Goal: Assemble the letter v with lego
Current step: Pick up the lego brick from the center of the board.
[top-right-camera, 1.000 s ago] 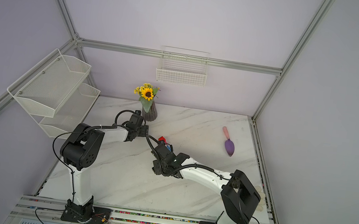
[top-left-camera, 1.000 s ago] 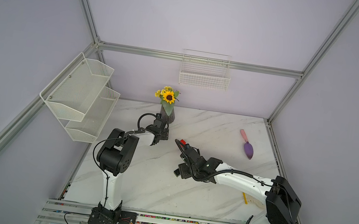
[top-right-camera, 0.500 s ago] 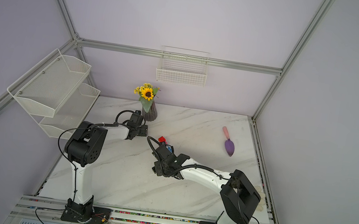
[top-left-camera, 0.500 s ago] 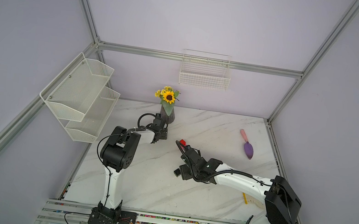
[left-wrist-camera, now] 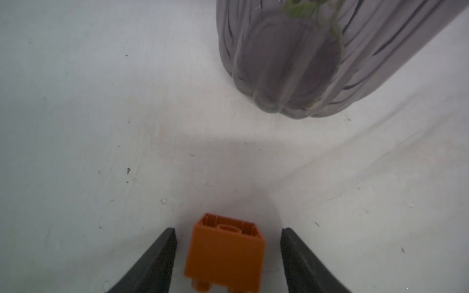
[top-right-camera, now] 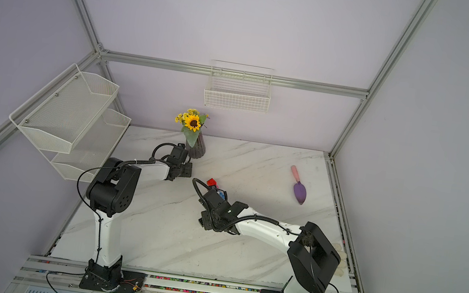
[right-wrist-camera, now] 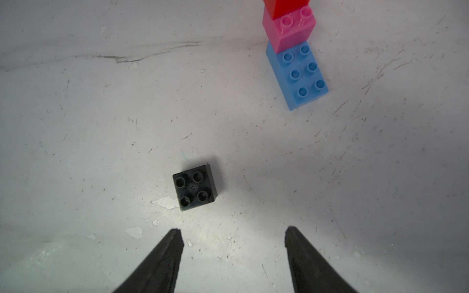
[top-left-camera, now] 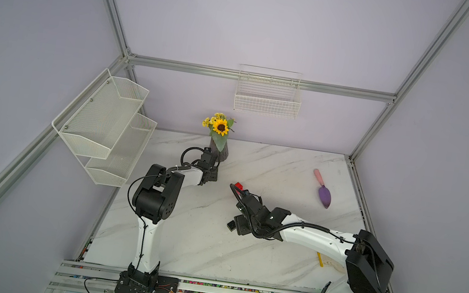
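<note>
Nearest the front, the right gripper (right-wrist-camera: 232,228) is hanging released over the table (right-wrist-camera: 76,101), jaws spread and empty, with the black brick (right-wrist-camera: 195,187) sitting studs-up just beyond its fingertips. Further on, the blue brick (right-wrist-camera: 302,76) is lying flat, carrying the pink brick (right-wrist-camera: 286,30) on its far end, with the red brick (right-wrist-camera: 284,6) on that. Towards the back, the left gripper (left-wrist-camera: 227,228) is straddling the orange brick (left-wrist-camera: 224,251), which is tipped on its side. Gaps are showing on both sides, so nothing is grasped. The vase (left-wrist-camera: 291,63) is standing beyond.
</note>
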Robot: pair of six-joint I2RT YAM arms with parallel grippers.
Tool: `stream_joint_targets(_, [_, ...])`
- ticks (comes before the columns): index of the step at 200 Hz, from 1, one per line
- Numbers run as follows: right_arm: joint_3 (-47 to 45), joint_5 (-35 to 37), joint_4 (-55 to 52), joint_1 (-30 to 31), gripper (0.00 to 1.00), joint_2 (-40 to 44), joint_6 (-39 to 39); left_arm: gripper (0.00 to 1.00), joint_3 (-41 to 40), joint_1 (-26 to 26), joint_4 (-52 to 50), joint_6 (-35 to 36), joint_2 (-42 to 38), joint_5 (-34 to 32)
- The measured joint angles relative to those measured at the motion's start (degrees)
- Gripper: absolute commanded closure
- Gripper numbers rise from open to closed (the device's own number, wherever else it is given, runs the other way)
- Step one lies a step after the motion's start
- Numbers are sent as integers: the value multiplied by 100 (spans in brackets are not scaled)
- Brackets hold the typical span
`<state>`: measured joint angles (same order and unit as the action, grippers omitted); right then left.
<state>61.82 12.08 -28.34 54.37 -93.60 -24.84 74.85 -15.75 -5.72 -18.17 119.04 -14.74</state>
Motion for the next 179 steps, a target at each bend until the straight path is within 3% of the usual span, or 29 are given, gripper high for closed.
stream_joint_targets(76, [-42, -63, 26, 0, 31, 0, -63, 49, 214, 0, -120, -4, 125, -2])
stream_joint_targets(77, [-42, -66, 26, 0, 24, 0, -66, 49, 214, 0, -120, -4, 125, -2])
stream_joint_targets(79, [-42, -66, 26, 0, 23, 0, -68, 49, 214, 0, -120, -7, 125, -2])
stream_joint_targets(80, [-42, -66, 26, 0, 9, 0, -68, 49, 214, 0, -120, -4, 125, -2])
stream_joint_targets(85, [-42, -72, 26, 0, 3, 0, -76, 50, 214, 2, -120, -4, 125, -2])
stream_joint_targets(122, [-42, -125, 35, 0, 3, 0, -98, 52, 221, 15, -129, -4, 125, 0])
stream_joint_targets(179, [-66, -136, 44, 0, 3, -2, -109, 67, 254, 33, -192, -7, 127, 0])
